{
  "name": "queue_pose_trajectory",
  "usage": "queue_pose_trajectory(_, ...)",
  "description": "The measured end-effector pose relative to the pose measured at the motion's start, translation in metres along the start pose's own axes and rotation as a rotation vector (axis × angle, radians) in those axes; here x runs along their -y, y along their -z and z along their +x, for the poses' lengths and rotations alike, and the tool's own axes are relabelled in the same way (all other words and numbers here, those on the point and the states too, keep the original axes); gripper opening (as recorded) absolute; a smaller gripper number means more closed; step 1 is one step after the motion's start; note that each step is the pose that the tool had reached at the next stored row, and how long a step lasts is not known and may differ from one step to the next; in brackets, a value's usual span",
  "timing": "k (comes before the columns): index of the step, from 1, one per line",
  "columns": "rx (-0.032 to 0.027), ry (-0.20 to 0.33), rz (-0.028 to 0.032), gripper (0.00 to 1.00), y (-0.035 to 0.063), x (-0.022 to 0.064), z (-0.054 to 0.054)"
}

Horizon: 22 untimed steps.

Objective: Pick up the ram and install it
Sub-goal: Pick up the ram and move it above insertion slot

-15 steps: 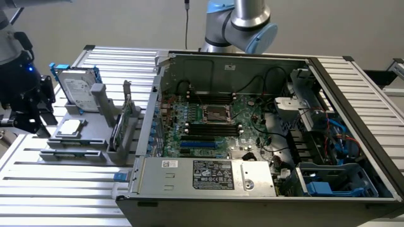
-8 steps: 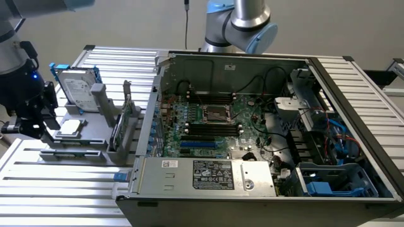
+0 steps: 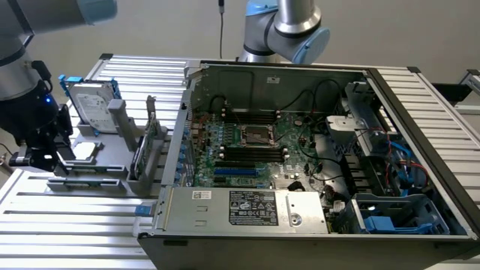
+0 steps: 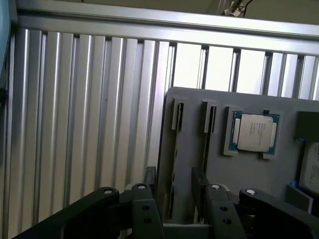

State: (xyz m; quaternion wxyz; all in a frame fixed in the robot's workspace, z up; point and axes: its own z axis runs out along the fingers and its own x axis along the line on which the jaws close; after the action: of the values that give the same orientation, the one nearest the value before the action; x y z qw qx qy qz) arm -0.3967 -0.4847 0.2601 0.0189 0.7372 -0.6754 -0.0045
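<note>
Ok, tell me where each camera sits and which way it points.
Exterior view: off the arm, high up, looking down on the open computer case and slatted table; the arm and gripper show at the exterior view's left.
Wrist view: on the wrist, looking down past the open gripper onto the grey holder.
Shared: the grey holder, its silver chip and the slatted table.

A robotics laboratory bench is pictured: a silver jointed robot arm with pale-blue caps [image 3: 293,25] is seen at the far edge of a ribbed aluminium tabletop [image 3: 67,219], on which an opened black desktop computer case [image 3: 248,84] and a grey slotted parts holder [image 3: 98,154] are laid out.
</note>
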Motion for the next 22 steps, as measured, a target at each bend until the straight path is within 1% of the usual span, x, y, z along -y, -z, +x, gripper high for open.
queue_pose_trajectory(2,0.0011,0.000,0.0001,0.42,-0.0036,0.0002,0.0000)
queue_pose_trajectory(5,0.0040,0.001,0.0003,0.42,-0.0058,0.0003,0.0005)
queue_pose_trajectory(9,0.0143,0.001,0.0013,0.42,-0.0073,0.0002,0.0016)
queue_pose_trajectory(12,0.0237,0.001,0.0021,0.42,-0.0078,0.0001,0.0031)
queue_pose_trajectory(16,0.0320,0.001,0.0028,0.42,-0.0081,0.0002,0.0041)
queue_pose_trajectory(18,0.0352,0.001,0.0032,0.42,-0.0083,0.0002,0.0042)
queue_pose_trajectory(20,0.0366,0.001,0.0013,0.42,-0.0083,0.0003,0.0043)
queue_pose_trajectory(21,0.0370,0.001,-0.0014,0.42,-0.0083,0.0002,0.0043)
queue_pose_trajectory(22,0.0374,0.001,-0.0054,0.42,-0.0084,0.0003,0.0043)
